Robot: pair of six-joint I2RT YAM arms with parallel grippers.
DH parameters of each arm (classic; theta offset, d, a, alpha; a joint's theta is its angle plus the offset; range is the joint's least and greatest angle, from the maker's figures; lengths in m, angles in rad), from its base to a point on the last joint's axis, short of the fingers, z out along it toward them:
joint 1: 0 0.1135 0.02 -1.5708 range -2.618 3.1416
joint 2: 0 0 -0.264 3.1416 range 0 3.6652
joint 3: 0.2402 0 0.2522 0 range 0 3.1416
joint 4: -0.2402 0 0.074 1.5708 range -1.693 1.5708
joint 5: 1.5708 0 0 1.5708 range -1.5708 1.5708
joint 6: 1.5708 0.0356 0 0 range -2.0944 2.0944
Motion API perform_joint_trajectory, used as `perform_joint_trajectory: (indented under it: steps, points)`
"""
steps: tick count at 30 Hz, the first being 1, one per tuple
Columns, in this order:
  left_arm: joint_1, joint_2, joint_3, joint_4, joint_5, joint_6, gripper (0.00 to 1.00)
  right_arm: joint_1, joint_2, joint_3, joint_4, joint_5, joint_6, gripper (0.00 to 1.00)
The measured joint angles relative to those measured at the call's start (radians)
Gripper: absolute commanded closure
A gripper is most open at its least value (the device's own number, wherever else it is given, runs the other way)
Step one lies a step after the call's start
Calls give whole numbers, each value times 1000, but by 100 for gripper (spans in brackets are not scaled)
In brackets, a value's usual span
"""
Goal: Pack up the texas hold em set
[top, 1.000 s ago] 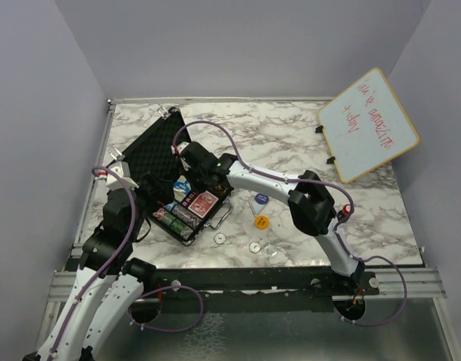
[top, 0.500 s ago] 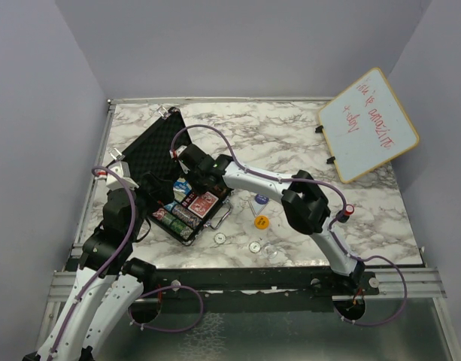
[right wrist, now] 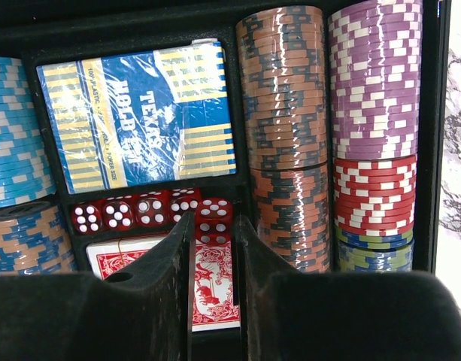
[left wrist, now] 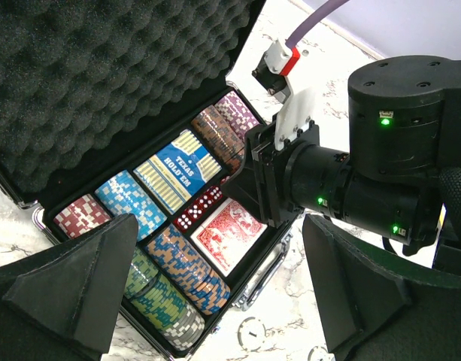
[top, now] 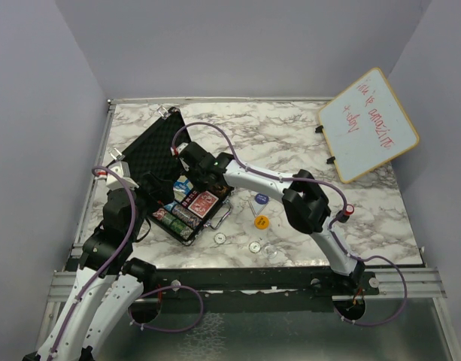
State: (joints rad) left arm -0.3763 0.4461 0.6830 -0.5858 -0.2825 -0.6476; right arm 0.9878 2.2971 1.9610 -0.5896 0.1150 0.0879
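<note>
The black case [top: 215,213] lies open at the left of the marble table, its foam lid [top: 151,147] leaning back. The right wrist view shows striped chip stacks [right wrist: 286,135], a blue card deck [right wrist: 136,113], a red deck [right wrist: 215,289] and a row of red dice [right wrist: 132,214]. My right gripper [right wrist: 213,233] reaches into the case, its fingers closed around the last red die [right wrist: 213,210] at the row's right end. My left gripper [left wrist: 215,301] hovers open and empty over the case's near end. Chips [left wrist: 189,267], dice [left wrist: 200,208] and decks also show there.
Round buttons lie on the table right of the case: blue [top: 262,198], orange [top: 262,222], white ones [top: 219,238] [top: 255,246]. The case handle [left wrist: 271,259] faces them. A wood-framed whiteboard [top: 369,124] leans at the back right. My right arm [left wrist: 365,165] crosses above the case.
The right arm's elbow shifted slightly left and its gripper stays over the dice row in the case. The left arm has not moved.
</note>
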Motion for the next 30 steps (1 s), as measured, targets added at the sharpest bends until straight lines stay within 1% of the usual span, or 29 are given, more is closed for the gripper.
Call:
perform_joint_trajectory:
  steps: [12,14,18,21,30]
  points:
    - [0,0,0,0,0,0,1,-6,21,2,8,-1,-3,74]
    - [0,0,0,0,0,0,1,-6,25,8,7,-1,-3,71]
    - [0,0,0,0,0,0,1,-6,41,32,4,-3,-4,59]
    - [0,0,0,0,0,0,1,-6,40,34,8,-8,-3,55]
    - [0,0,0,0,0,0,1,-10,39,26,22,-33,1,56]
